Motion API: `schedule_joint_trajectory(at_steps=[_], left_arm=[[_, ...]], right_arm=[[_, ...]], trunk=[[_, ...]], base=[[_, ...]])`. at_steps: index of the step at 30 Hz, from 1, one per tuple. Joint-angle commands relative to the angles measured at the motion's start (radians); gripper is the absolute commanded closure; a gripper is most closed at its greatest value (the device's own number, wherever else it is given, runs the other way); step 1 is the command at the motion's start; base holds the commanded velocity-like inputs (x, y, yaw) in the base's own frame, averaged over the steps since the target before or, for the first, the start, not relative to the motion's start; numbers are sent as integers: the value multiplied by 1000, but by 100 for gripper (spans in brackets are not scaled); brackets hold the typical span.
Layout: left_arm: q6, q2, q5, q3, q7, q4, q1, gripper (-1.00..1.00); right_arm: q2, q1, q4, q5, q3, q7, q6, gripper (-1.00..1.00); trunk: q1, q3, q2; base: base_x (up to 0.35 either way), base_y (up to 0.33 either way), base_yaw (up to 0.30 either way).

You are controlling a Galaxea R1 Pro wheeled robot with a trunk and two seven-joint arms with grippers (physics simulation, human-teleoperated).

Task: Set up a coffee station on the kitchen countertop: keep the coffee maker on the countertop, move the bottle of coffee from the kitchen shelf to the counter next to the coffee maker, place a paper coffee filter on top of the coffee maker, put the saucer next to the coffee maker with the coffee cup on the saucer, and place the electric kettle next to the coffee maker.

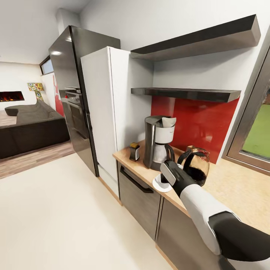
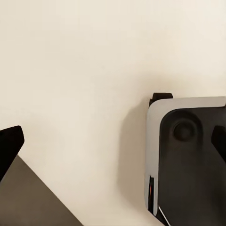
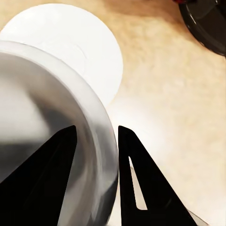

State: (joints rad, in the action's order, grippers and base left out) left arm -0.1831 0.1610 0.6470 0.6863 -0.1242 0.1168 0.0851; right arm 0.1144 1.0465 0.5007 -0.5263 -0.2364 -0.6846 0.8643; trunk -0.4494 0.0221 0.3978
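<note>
The coffee maker [image 1: 156, 144] stands on the kitchen countertop [image 1: 232, 187] with the paper coffee filter [image 1: 169, 121] in its top. To its left is the bottle of coffee [image 1: 134, 151], to its right the electric kettle [image 1: 195, 165]. The saucer [image 1: 159, 186] lies in front of the machine at the counter's edge. My right gripper [image 1: 165, 179] is over it, shut on the rim of the coffee cup [image 3: 47, 103]. One finger [image 3: 52, 174] is inside the cup, the other outside. The cup overlaps the saucer [image 3: 80, 47]; contact cannot be told. My left gripper [image 2: 113, 143] hangs open over the floor.
The lower kitchen shelf [image 1: 183, 93] is bare above the red backsplash [image 1: 202, 123]. A white tall cabinet [image 1: 108, 108] and dark fridge [image 1: 71, 93] stand left of the counter. The kettle's base [image 3: 207, 23] is close beside the saucer. My own base [image 2: 188, 160] is below the left gripper.
</note>
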Motion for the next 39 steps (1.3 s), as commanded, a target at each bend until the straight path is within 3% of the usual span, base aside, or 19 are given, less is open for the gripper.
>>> schedule_joint_trajectory(at_steps=[1, 39], left_arm=[[-3, 0, 7, 9, -5, 0, 1, -100], [-2, 0, 5, 9, -5, 0, 1, -100]], right_arm=[[-1, 1, -7, -10, -6, -9, -10, 100], [-1, -2, -115, -11, -7, -7, -121, 100]], trunk=[[-1, 2, 2], [-1, 2, 2]], base=[[0, 0, 0], [52, 0, 0]])
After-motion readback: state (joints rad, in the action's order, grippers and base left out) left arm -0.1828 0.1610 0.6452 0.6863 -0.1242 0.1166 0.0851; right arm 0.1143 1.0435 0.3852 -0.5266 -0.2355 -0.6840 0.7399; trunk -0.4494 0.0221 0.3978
